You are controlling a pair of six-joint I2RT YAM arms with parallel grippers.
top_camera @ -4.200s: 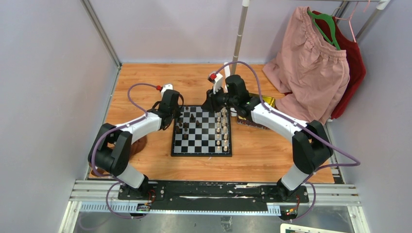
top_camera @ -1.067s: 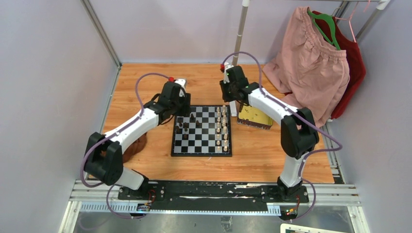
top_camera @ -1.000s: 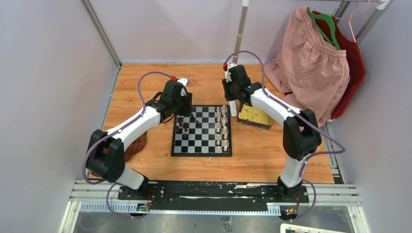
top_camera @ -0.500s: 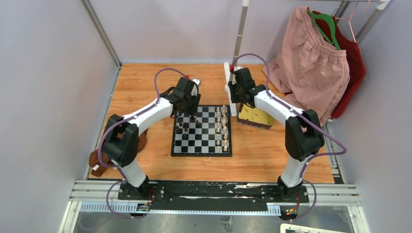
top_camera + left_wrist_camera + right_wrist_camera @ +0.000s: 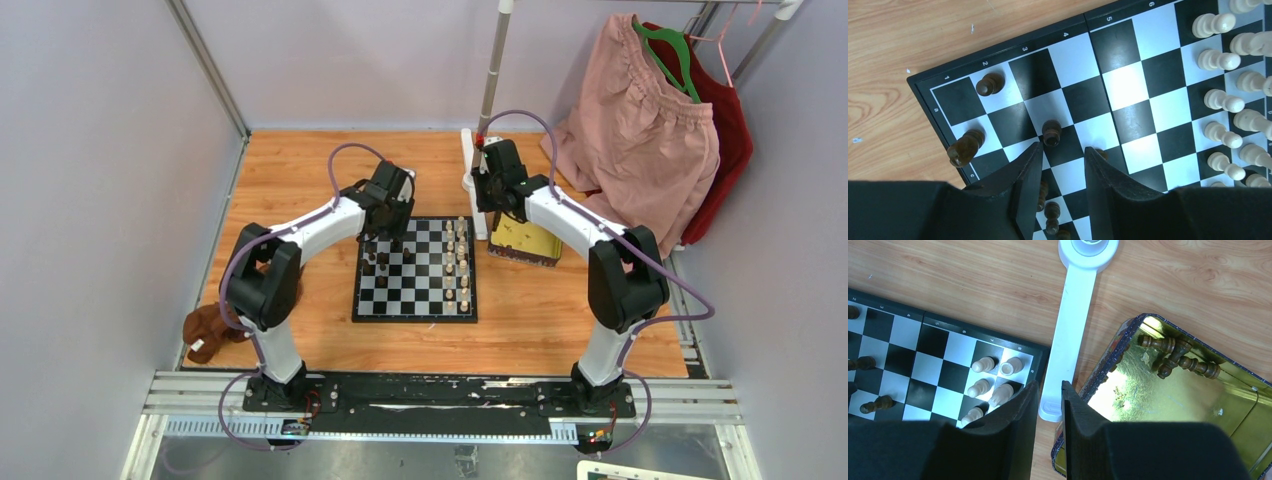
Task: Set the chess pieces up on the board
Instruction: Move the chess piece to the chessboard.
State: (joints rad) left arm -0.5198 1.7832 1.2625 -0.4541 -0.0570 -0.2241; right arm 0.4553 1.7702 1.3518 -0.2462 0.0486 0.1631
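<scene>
While the left gripper (image 5: 1063, 149) hangs low over the board (image 5: 1128, 95), its two fingers stand partly apart with nothing between them. A dark pawn (image 5: 1051, 133) stands upright just past the fingertips, nearer the left finger (image 5: 1025, 175). Farther ahead on that side a second dark piece (image 5: 989, 84) stands near the board's corner. A third dark piece (image 5: 964, 148) stands just outside the left finger, at the board's edge. More dark pieces (image 5: 1050, 220) show beneath the hand, in the gap between the fingers. Well off beyond the right finger, the cream pieces (image 5: 1228, 102) stand in two rows.

The right gripper (image 5: 1049, 385) hovers above the wooden table (image 5: 973, 275), its fingers a narrow gap apart and holding nothing. Directly under that gap lies the white stand foot (image 5: 1073, 315). On its left-finger side is a corner of the board with several cream pieces on it. On its right-finger side sits the gold tray (image 5: 1198, 405), with a few dark figures (image 5: 1175, 355) lying flat in the far corner.
</scene>
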